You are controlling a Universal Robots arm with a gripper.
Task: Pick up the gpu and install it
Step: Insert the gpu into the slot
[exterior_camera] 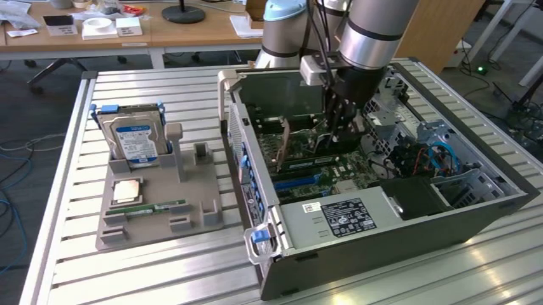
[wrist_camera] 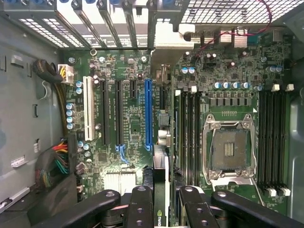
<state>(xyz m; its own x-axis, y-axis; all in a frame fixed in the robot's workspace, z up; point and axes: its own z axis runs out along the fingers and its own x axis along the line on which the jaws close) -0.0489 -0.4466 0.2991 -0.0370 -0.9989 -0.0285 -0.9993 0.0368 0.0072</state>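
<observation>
Inside PC case [exterior_camera: 382, 260], over motherboard [wrist_camera: 133, 130] — fingers [wrist_camera: 140, 209] clamped narrow on gpu [wrist_camera: 161, 175], card seen edge-on, near blue slot [wrist_camera: 148, 114].

Hard drive [exterior_camera: 136, 143] upright in grey tray [exterior_camera: 197, 190], memory stick [exterior_camera: 158, 208] lying flat, CPU socket [wrist_camera: 230, 149]

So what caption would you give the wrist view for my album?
The pincer grips the gpu edge-on over the motherboard slots inside the open computer case.
</observation>
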